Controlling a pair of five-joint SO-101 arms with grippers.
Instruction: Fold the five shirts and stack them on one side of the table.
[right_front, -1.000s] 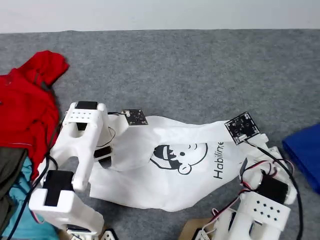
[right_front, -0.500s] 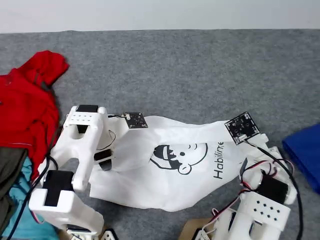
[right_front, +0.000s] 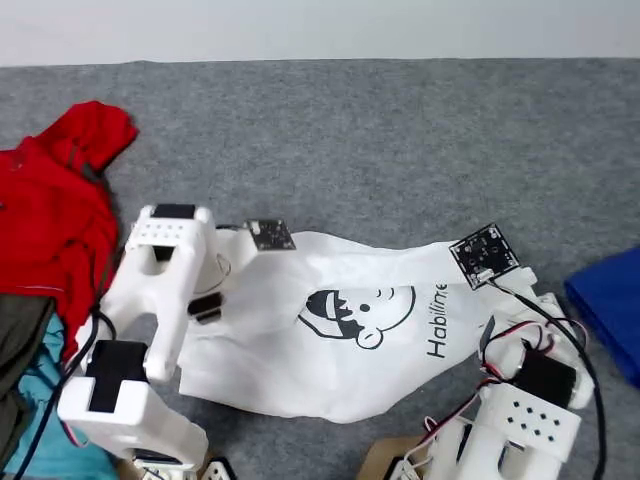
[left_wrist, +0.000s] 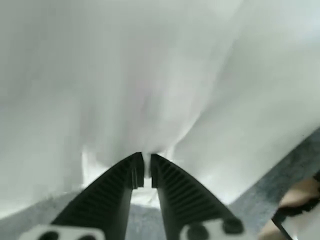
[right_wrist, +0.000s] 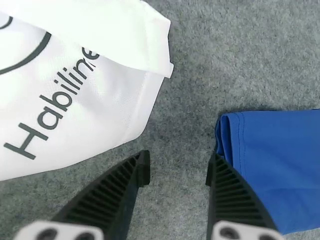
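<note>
So the biggest thing here is the table (right_front: 400, 130), covered edge to edge in grey felt-like stuff. Sprawled across the near middle of it is the white shirt (right_front: 340, 330), print side up with a cartoon face and some lettering. It's partly folded, its far side turned over part of the print, lying between the two arms.

Next up is the red shirt (right_front: 50, 220), a crumpled heap at the left edge of the table, well apart from the white one. The left arm (right_front: 150, 300) sits over the white shirt's left side, and the right arm (right_front: 520, 400) is down at the shirt's right end, close to the near edge.

The blue shirt (right_wrist: 275, 165) lies at the right edge of the table and looks neatly folded with a clean straight edge. It's near the white shirt's right end but not touching it; a strip of grey shows between them.

Below the red heap there's a dark garment (right_front: 20, 340) and a teal garment (right_front: 50, 440) bunched up at the near-left corner.

The left gripper (left_wrist: 147, 162) is clamped tight on a pinch of the white shirt's fabric, jaws nearly meeting. The right gripper (right_wrist: 177, 162) is partly open and holding nothing, hanging over that bare grey strip between white and blue.
</note>
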